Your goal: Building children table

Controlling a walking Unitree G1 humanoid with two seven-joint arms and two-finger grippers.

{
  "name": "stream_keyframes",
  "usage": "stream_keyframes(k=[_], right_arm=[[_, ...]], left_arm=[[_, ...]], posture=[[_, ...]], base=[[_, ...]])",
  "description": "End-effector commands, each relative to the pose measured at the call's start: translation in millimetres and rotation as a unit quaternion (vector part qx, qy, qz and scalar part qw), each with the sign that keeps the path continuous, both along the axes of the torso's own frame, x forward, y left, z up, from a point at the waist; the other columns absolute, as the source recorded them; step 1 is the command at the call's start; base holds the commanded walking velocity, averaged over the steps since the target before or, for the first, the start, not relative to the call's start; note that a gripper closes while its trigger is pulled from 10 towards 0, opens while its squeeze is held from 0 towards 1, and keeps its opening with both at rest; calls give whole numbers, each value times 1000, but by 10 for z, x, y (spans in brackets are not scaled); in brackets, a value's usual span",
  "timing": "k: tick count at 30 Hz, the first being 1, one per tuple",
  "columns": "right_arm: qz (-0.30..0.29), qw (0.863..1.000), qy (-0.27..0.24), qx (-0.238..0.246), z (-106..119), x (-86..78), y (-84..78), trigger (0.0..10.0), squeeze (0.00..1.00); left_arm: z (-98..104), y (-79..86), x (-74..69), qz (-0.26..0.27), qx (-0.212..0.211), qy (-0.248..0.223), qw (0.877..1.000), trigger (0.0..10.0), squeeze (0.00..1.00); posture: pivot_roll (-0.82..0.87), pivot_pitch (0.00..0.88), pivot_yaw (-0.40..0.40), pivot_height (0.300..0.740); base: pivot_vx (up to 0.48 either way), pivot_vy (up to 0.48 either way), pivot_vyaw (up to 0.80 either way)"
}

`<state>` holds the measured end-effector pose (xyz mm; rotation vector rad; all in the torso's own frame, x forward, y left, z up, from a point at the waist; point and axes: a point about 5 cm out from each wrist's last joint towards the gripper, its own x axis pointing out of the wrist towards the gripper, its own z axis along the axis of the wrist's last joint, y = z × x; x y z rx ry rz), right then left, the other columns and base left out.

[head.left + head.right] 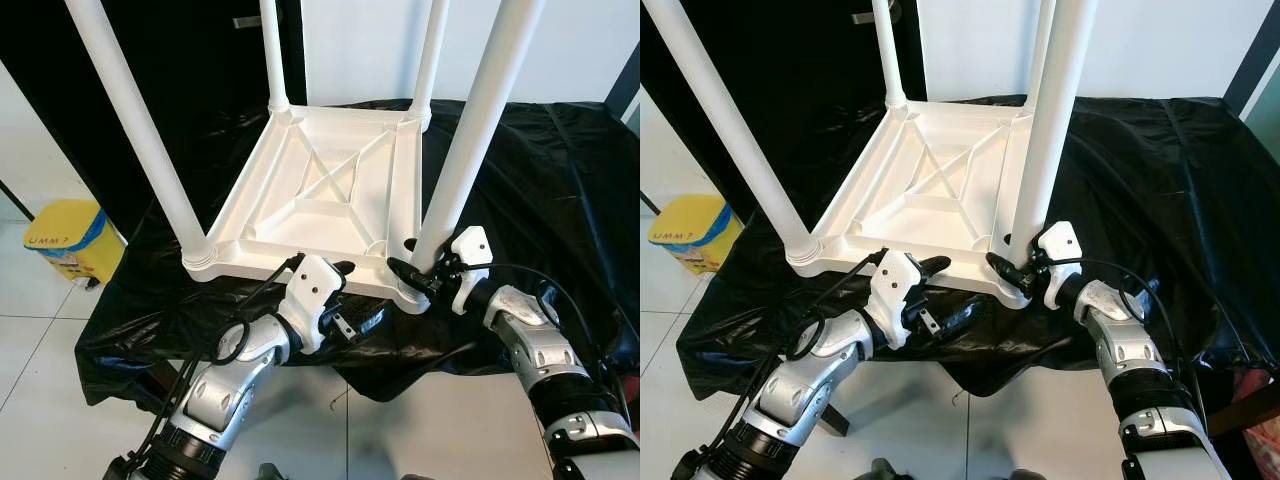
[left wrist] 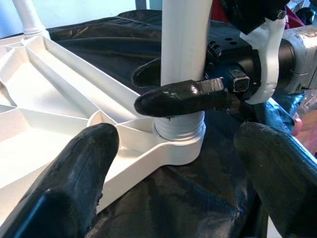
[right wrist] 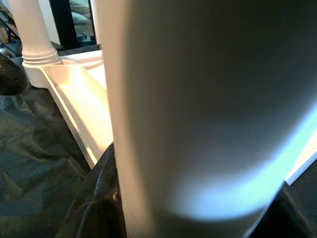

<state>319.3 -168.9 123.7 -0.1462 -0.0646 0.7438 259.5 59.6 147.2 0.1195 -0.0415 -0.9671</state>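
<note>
Black sheet (image 1: 540, 180): glossy plastic, draped over the table and hanging off its near edge toward the pale tiled floor (image 1: 40, 330).

Children's table (image 1: 330, 190): white plastic, lying upside down on the black sheet at centre, ribbed underside facing up with a cross brace in the middle. Four white legs stand upright from its corner sockets: near-left leg (image 1: 140, 130), near-right leg (image 1: 475, 130), far-left leg (image 1: 270, 50), far-right leg (image 1: 430, 50).

Right arm (image 1: 540, 350): silver, reaching in from the near right. Right end effector (image 1: 412, 262): closed around the base of the near-right leg, just above its socket, one black finger on each side of the tube; the left wrist view shows the fingers (image 2: 183, 96) pressed against the leg.

Left arm (image 1: 225, 380): silver, coming up from the near left. Left end effector (image 1: 345, 300): at the near edge of the tabletop, between the two near legs, fingers spread wide and holding nothing, pointing toward the near-right corner socket (image 2: 178, 144).

Yellow bin (image 1: 70, 240): on the floor at far left, beside the table, with a blue liner showing.
</note>
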Motion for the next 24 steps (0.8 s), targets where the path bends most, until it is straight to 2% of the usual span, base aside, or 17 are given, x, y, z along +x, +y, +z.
stream_keyframes(k=[1,5,6,8,11,19,21,22,24], right_arm=[[0,1000,11,5,-61,-23,20,10000,0],[-39,999,13,25,-76,-59,37,10000,0],[-68,997,14,31,-81,-59,48,10000,0],[-68,997,14,31,-81,-59,48,10000,0],[-139,989,14,51,-103,-63,116,10000,0],[-208,975,22,78,-169,-123,213,10000,0],[-262,961,29,83,-214,-162,229,10000,0],[-262,961,29,83,-214,-162,229,10000,0],[-315,945,33,85,-250,-192,238,10000,0]], left_arm=[[-23,-44,-57,-72,12,4,997,10000,0],[-33,-46,-50,-70,10,6,997,10000,0],[-40,-48,-50,-70,10,6,997,10000,0],[-40,-48,-50,-70,10,6,997,10000,0],[-59,-58,-33,-69,9,8,998,10000,0],[-75,-42,-12,-69,11,9,998,10000,0],[-90,-16,12,-65,18,7,998,10000,0],[-90,-16,12,-65,18,7,998,10000,0],[-97,0,29,-62,21,7,998,10000,0]], posture=[[-139,0,30,740],[-145,0,30,740],[-150,0,30,740],[-150,0,30,740],[-157,0,33,740],[-160,0,39,740],[-158,0,39,740],[-158,0,39,740],[-158,0,39,740]], base=[[0,0,0],[0,0,0],[0,0,0],[0,0,0],[0,0,0],[0,0,0],[0,0,0],[0,0,0],[0,0,0]])
